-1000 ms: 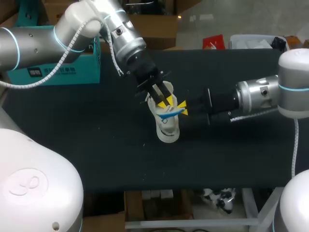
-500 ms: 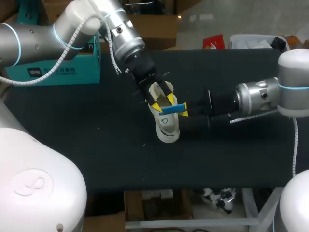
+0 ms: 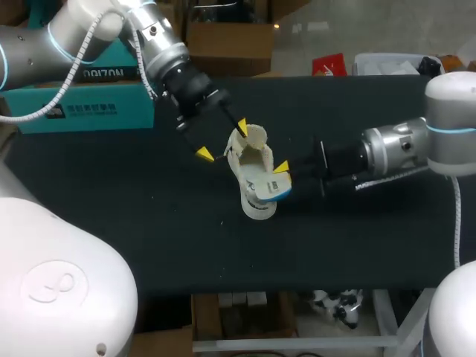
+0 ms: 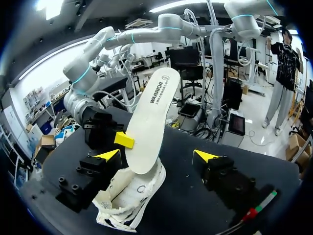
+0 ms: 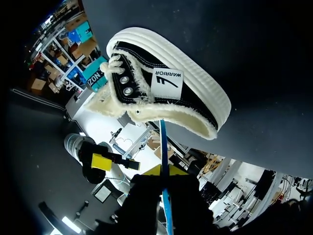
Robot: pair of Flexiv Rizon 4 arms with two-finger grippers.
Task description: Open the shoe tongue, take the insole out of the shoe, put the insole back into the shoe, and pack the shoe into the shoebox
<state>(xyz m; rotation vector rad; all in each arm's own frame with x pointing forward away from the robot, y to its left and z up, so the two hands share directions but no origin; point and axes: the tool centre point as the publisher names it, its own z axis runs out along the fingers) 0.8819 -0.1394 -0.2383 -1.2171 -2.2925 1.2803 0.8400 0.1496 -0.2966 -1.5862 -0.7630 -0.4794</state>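
Resting on the black table (image 3: 111, 223), the shoe (image 3: 257, 207) neighbours wide-spread left fingers (image 3: 203, 154); right fingers (image 3: 281, 169) pinch its insole (image 4: 149, 122).

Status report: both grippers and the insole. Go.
Left gripper jaws open, beside the shoe. Right gripper shut on insole, fully out, one end just above the shoe. No obstruction seen.

Pale low-top shoe (image 3: 251, 155) lies near table centre, its length running 12 to 6 o'clock. White insole (image 4: 149, 117), blue-edged, stands upright, lower end just above the shoe. Teal shoebox (image 3: 111, 111) sits at 10 o'clock.
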